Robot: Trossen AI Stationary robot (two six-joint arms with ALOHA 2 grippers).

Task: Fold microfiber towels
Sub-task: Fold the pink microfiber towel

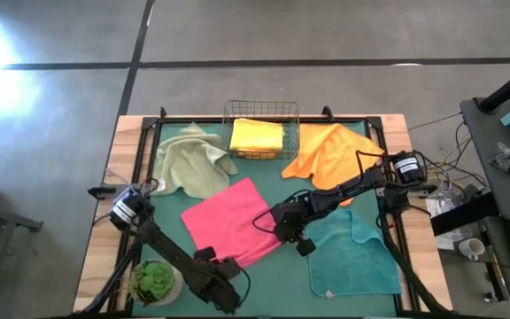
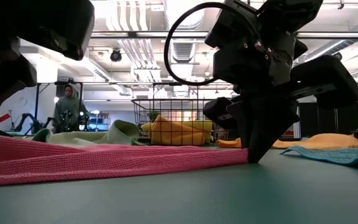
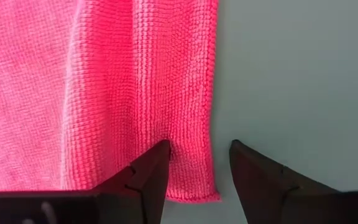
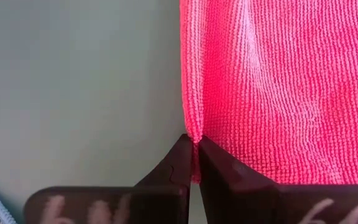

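Observation:
The pink towel [image 1: 228, 221] lies spread on the dark-green mat [image 1: 282, 283] at mid-table. My right gripper [image 4: 193, 144] is shut on it at its right corner and shows in the high view [image 1: 277, 229] and the low view [image 2: 253, 155]. My left gripper [image 3: 199, 149] stands open over the towel's near corner [image 1: 227, 264], its fingers either side of the towel's side edge. A sage towel [image 1: 193, 159], an orange towel [image 1: 330, 155] and a teal towel [image 1: 352, 252] lie around it. A yellow towel [image 1: 257, 137] sits folded in the wire basket [image 1: 261, 111]. My left gripper points down. One fingertip [image 3: 157, 155] rests on the towel's top a little in from the side edge [image 3: 213, 93], by the near corner [image 3: 194, 190], where a short crease starts. The other fingertip [image 3: 241, 155] stands past the edge over bare mat. My right gripper pinches the pink towel's edge [image 4: 191, 127] between its two fingers, close to the right corner. It comes slanting down from the table's right side. The pinched edge stands up in a narrow ridge; raised folds also run along the towel by my left gripper.
A potted green plant [image 1: 155, 282] stands at the near left corner, beside my left arm. The basket stands at the far edge, between the sage and orange towels. Bare mat lies between the pink and teal towels. A person [image 2: 69, 106] stands in the room beyond.

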